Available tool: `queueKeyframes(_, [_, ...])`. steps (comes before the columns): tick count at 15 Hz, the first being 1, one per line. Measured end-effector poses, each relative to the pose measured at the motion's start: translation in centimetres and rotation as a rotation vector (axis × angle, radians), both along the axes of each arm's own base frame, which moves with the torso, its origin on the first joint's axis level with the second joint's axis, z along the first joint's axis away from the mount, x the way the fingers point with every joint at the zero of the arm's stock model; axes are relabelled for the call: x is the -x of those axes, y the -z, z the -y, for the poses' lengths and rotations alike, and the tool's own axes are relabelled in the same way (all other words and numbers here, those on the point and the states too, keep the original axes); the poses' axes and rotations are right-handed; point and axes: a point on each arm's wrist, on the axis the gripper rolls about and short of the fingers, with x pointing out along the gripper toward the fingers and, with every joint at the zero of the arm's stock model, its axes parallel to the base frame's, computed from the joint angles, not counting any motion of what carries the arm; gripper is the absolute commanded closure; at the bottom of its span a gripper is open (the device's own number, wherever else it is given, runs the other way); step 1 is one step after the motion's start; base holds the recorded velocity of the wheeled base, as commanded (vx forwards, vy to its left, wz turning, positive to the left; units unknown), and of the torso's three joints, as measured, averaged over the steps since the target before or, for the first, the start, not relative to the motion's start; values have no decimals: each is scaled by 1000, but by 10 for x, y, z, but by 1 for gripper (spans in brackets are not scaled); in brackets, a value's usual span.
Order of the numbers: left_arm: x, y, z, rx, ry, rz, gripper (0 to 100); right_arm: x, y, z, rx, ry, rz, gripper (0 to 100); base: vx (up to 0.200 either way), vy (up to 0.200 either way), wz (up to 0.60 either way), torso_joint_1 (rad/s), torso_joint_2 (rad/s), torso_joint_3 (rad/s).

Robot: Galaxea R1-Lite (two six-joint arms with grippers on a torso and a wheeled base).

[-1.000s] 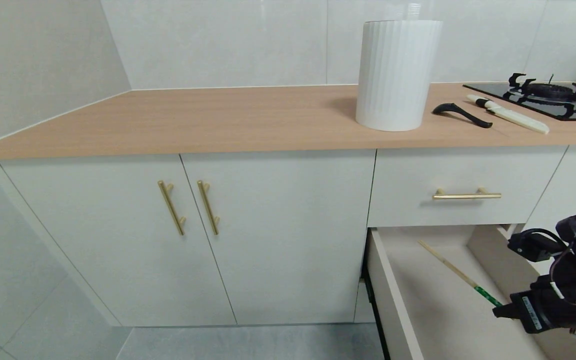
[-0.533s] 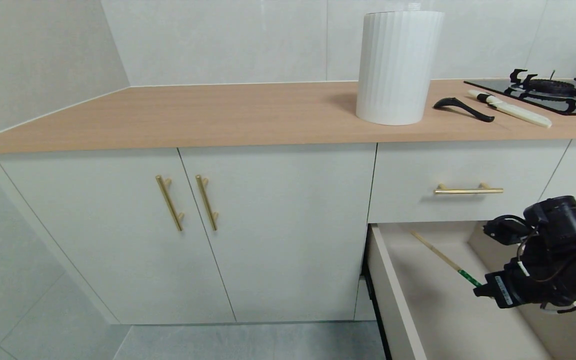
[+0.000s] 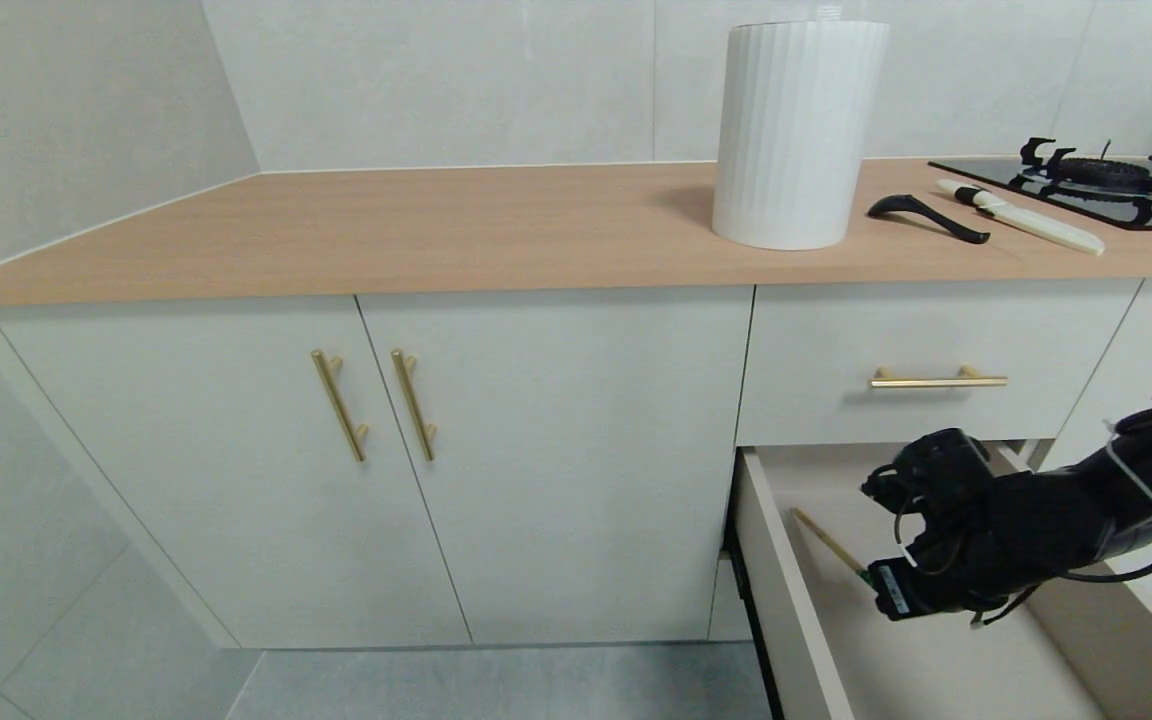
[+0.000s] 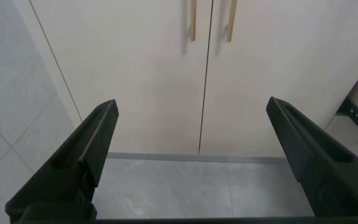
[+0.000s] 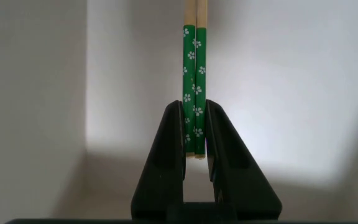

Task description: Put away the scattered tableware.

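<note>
1. The right claw (image 3: 888,590) is clamped tight on a pair of wooden chopsticks with green flowered ends (image 5: 195,68), gripping them at the patterned end.
2. That claw sits low inside the open pale drawer (image 3: 784,590). The chopsticks slant away from it toward the drawer's back left corner, close to the left wall. Whether their tips touch the drawer floor cannot be told.
3. Directly above the open drawer is a closed drawer front with a brass bar handle (image 3: 936,379).
4. The left claw (image 4: 191,106) is spread wide and holds nothing. It faces the white cabinet doors (image 4: 204,74) and the grey floor tiles (image 4: 185,186).
5. On the wooden table (image 3: 436,230) above stands a tall white ribbed cylinder (image 3: 796,135).
6. Just beside it lie a black curved-handled tool (image 3: 926,217) and a cream sheathed knife (image 3: 1021,225), apart from each other.
7. A black gas hob (image 3: 1106,185) lies behind the knife.
</note>
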Motion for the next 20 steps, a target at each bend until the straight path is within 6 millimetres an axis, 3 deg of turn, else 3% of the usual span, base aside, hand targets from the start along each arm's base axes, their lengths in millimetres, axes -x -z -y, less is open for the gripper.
queueKeyframes(7, [0,0,0,0,0,-1,0,-10,48,-16,60,64,-18,100,0,0,0,0,0,0])
queueKeyframes(13, [0,0,0,0,0,0,0,-8,64,-14,93,74,-61,100,0,0,0,0,0,0])
queueKeyframes(14, [0,0,0,0,0,0,0,-8,65,-14,93,74,-65,0,0,0,0,0,0,0])
queueKeyframes(20, [0,0,0,1,0,0,0,-8,64,-14,90,75,-62,0,0,0,0,0,0,0])
